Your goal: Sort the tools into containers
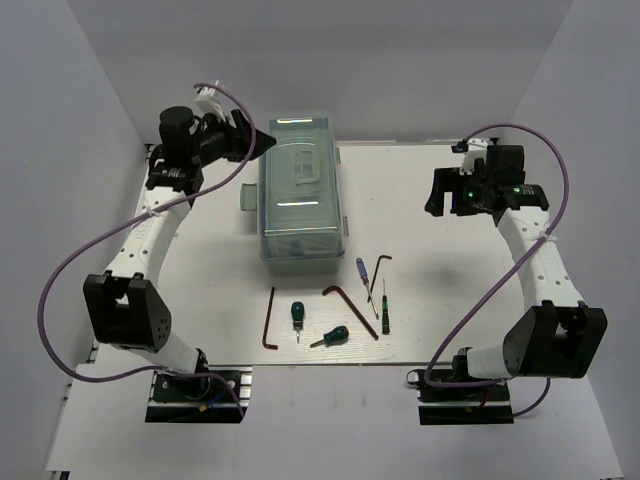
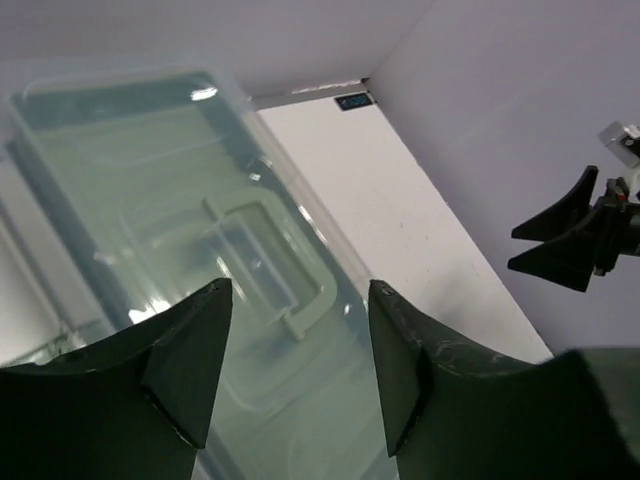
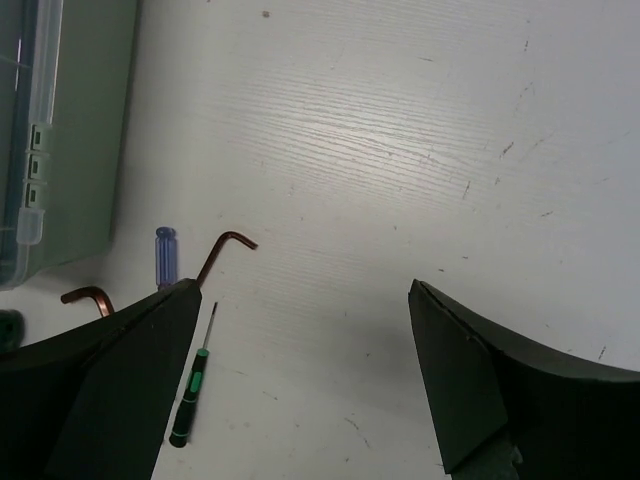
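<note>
The closed toolbox (image 1: pixel 300 190), pale green under a translucent lid (image 2: pixel 150 200) with a handle (image 2: pixel 270 270), stands at the table's middle back. In front of it lie three reddish hex keys (image 1: pixel 270 320) (image 1: pixel 350 310) (image 1: pixel 381 272), two stubby green screwdrivers (image 1: pixel 297 315) (image 1: pixel 333 336), a blue precision screwdriver (image 1: pixel 362 270) and a green-black one (image 1: pixel 385 312). My left gripper (image 2: pixel 300 290) hovers open and empty over the lid's far left corner. My right gripper (image 3: pixel 305 290) hangs open and empty over bare table right of the toolbox, with the blue screwdriver (image 3: pixel 165 250) and a hex key (image 3: pixel 225 250) near its left finger.
The white table (image 1: pixel 200 300) ends at a front edge just below the tools. Grey walls close in the left, right and back sides. A latch tab (image 1: pixel 246 199) sticks out from the toolbox's left side. Purple cables loop beside both arms.
</note>
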`<action>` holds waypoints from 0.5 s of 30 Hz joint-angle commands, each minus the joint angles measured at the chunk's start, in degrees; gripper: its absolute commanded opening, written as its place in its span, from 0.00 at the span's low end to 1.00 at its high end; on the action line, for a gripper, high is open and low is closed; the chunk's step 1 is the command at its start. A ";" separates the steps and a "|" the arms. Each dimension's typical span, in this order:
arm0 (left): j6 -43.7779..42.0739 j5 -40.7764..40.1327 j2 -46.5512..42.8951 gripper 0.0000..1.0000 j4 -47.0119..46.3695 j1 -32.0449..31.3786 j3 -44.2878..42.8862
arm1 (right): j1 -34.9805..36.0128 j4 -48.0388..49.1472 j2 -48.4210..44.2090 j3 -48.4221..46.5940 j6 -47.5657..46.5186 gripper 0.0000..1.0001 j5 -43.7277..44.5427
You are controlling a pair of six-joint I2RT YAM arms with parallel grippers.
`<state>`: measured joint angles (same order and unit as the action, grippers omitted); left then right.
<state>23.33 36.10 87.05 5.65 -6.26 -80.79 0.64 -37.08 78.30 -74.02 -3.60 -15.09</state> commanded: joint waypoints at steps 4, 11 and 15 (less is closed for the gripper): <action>-1.36 2.93 7.51 0.47 4.19 -4.01 -13.41 | 0.15 1.92 -0.61 -0.25 -1.32 0.90 -1.51; -1.89 0.82 21.65 0.07 13.05 -10.69 -33.18 | -0.03 -2.12 2.11 -2.96 -12.41 0.00 -13.63; -0.84 -3.47 27.02 0.20 15.70 -13.59 -38.91 | 0.06 -1.68 4.39 -6.31 -9.69 0.27 -16.37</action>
<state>21.98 35.92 112.75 16.34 -17.78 -116.14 0.71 -39.05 81.52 -76.47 -12.82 -26.50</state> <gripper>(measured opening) 0.164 0.202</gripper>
